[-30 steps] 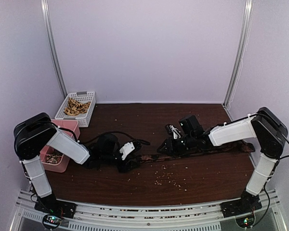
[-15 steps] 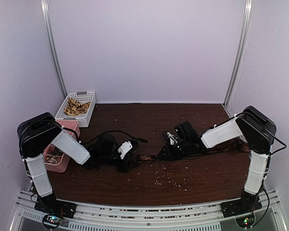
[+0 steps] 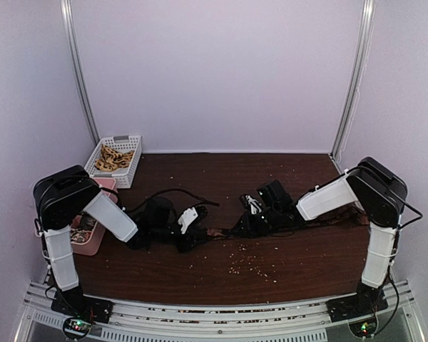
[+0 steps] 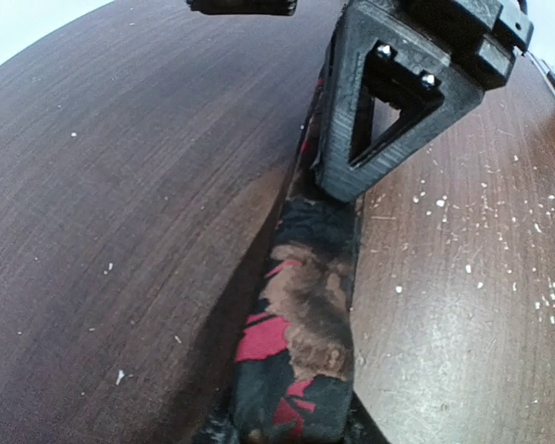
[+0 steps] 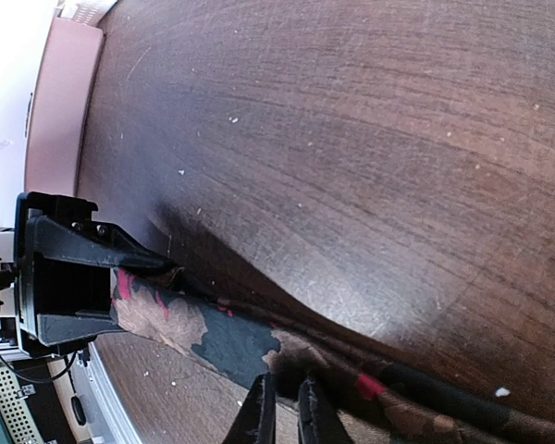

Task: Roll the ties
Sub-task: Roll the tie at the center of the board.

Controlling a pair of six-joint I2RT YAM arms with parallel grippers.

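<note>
One tie [image 3: 219,232], dark with red and tan patches, lies stretched across the middle of the table between both grippers. In the left wrist view the tie [image 4: 305,305] runs from my left gripper [image 4: 291,435] at the bottom edge up to the right gripper's black frame [image 4: 398,102], raised slightly over its shadow. My left gripper [image 3: 196,234] is closing on the tie's end. My right gripper [image 5: 285,407] pinches the tie [image 5: 222,338] at its near edge, fingertips close together. The rest of the tie trails right behind the right gripper [image 3: 242,228].
A white basket [image 3: 132,169] with tan pieces stands at the back left. A pink box [image 3: 90,244] sits beside the left arm. Pale crumbs [image 3: 253,265] are scattered on the brown table in front. A black cable [image 3: 178,192] loops behind the left gripper.
The right gripper has moved down to the tie, and its jaws have closed in. The left arm shifted slightly right. The gap between the grippers is shorter.
</note>
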